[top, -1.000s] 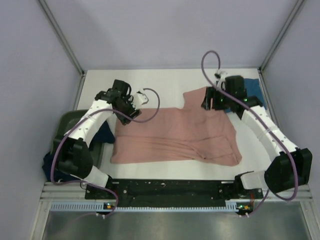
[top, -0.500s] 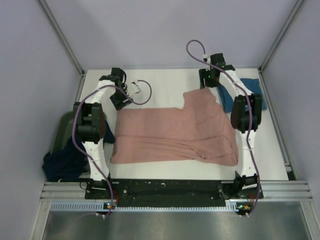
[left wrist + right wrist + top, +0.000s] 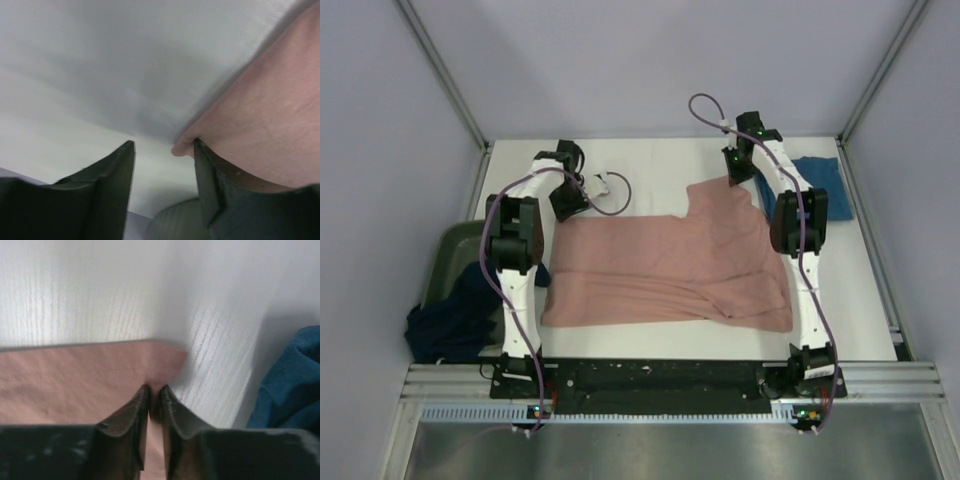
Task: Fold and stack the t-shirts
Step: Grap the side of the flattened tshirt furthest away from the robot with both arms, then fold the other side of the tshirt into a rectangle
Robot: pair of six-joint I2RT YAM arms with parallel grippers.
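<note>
A salmon-pink t-shirt lies spread flat across the middle of the table. My right gripper sits at its far right corner, shut on a pinch of pink fabric, with the fingertips pressed together. My left gripper is at the shirt's far left corner and stands open; the pink corner rests against the right finger, and its tip pokes in between the fingers. A teal-blue t-shirt lies at the back right. A dark navy t-shirt hangs at the left.
A dark green bin stands at the table's left edge under the navy cloth. Purple cables loop above both wrists. Grey walls and metal posts close in the table's back and sides.
Both arms have stretched out toward the back of the table. The right gripper has shut on the pink shirt's far right corner. The left gripper has settled at the far left corner.
</note>
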